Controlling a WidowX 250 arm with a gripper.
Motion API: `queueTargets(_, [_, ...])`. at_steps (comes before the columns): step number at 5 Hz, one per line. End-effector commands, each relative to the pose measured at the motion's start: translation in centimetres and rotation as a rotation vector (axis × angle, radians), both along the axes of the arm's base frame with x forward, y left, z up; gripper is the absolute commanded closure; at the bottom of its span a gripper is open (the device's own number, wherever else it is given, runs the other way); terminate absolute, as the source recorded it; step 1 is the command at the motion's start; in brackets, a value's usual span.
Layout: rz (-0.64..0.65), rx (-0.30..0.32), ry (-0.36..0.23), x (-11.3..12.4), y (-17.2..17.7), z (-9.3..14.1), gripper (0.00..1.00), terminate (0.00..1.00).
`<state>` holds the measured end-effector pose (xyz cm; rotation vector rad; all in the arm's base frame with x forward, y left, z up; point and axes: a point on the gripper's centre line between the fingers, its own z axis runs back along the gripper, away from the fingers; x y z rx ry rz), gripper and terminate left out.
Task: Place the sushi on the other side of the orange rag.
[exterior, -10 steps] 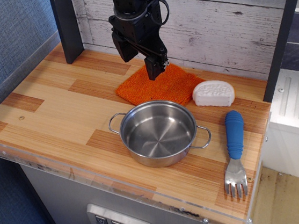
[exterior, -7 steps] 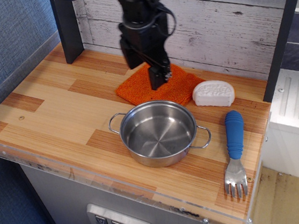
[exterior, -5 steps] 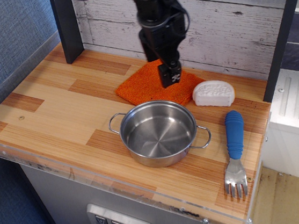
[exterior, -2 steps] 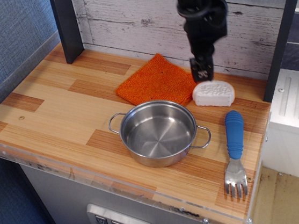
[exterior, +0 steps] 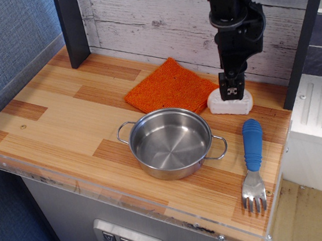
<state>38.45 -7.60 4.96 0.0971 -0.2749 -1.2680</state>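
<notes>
Observation.image view looks down on the wooden bench (exterior: 56, 118) from the front, so starting at the near edge: there's a fork (exterior: 252, 165) with a chunky blue handle lying on the right side, steel tines pointing toward the front lip and handle pointing back. Just left of it sits the steel pot (exterior: 171, 143), empty, two little loop handles sticking out left and right, pretty much center of the bench. Right behind the pot is the orange rag (exterior: 170, 88), lying flat and turned like a diamond, its near corner just about meeting the pot's back rim from this angle, though I can't tell if they actually touch. To the right of the rag, just beside its right corner, is the sushi (exterior: 227, 105), a small white lump sitting on the wood, behind the fork handle. The end effector (exterior: 231, 92) is down right on top of the sushi, black fingers pointing straight down and covering most of its upper face, so only the lower white side and the ends show. Honestly can't tell whether the fingers are spread or pinched on it; from here it just reads as one dark block against the white. The arm goes straight up from there and out of the top of the frame. Behind everything is a whitewashed plank wall (exterior: 155, 22), with a dark post (exterior: 72, 27) standing at the back left corner.
</notes>
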Motion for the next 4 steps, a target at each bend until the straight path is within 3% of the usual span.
queueTargets(1, [-0.021, 0.005, 0.024, -0.8, -0.4, -0.6, 0.00, 0.00])
queueTargets(2, [-0.043, 0.015, 0.059, -0.2, -0.7, -2.1, 0.00, 0.00])
queueTargets(3, [-0.064, 0.022, 0.050, 0.1, -1.0, -2.1, 1.00, 0.00])
queueTargets(4, [-0.072, 0.024, 0.045, 0.2, -1.2, -2.2, 1.00, 0.00])
